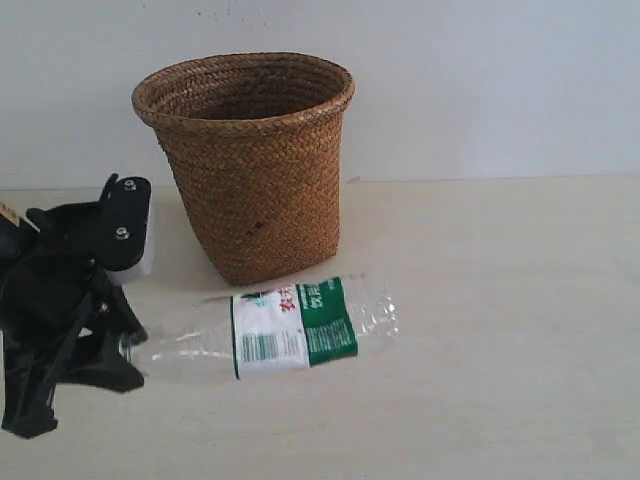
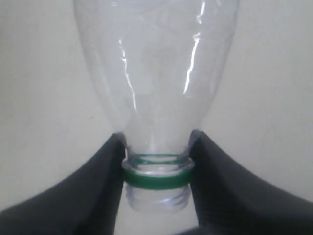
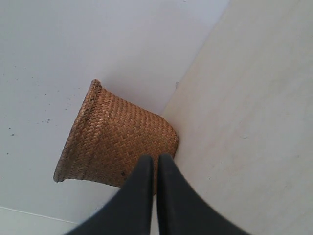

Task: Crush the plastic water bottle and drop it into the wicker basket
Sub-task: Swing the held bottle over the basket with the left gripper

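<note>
While the plastic water bottle (image 1: 290, 325) lies on its side on the table (image 1: 500, 350), just in front of the wicker basket (image 1: 250, 160) with its neck toward the exterior view's left, your left gripper (image 2: 156, 147), set low at that side, is clamped on the neck at the green ring (image 2: 155, 176). Your right gripper (image 3: 156, 166) points toward the basket, fingers pressed together on nothing.

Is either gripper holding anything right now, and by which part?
The left gripper holds the plastic water bottle by its neck, at the green cap ring. The right gripper is shut and holds nothing.
</note>
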{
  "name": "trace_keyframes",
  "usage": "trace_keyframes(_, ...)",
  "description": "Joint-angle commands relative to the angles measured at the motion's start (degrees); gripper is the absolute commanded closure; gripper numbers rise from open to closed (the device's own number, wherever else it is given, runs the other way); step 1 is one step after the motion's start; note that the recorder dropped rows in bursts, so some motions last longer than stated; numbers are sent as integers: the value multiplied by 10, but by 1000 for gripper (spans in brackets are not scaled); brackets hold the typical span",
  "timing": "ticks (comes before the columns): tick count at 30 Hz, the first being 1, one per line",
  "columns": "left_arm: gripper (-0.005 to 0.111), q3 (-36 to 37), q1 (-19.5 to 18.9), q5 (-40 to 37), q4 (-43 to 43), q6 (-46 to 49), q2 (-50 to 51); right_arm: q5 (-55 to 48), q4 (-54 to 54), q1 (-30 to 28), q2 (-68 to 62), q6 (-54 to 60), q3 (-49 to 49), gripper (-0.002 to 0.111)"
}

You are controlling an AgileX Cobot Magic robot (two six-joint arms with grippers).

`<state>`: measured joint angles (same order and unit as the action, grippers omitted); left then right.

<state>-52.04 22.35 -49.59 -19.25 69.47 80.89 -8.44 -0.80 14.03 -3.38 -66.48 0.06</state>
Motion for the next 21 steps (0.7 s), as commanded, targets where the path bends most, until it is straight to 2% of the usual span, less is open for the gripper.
trace_keyframes(1, 103, -45, 2, 118, 102, -45, -29, 1, -1, -3, 3, 4, -1, 108)
trace_keyframes(5, 103, -107, 2, 215, 157, -78, -63, 1, -1, -3, 3, 4, -1, 108)
trace_keyframes(7, 103, -137, 2, 205, 161, -99, -75, 1, -1, -3, 3, 4, -1, 108)
trace_keyframes(10, 103, -163, 2, 140, 161, -99, -80, 1, -1, -3, 3, 4, -1, 108)
trace_keyframes(13, 103, -159, 2, 58, 171, -95, -72, 1, -1, -3, 3, 4, -1, 108)
trace_keyframes(21, 103, -83, 2, -120, 111, -95, 8, 1, 0, -3, 3, 4, -1, 108)
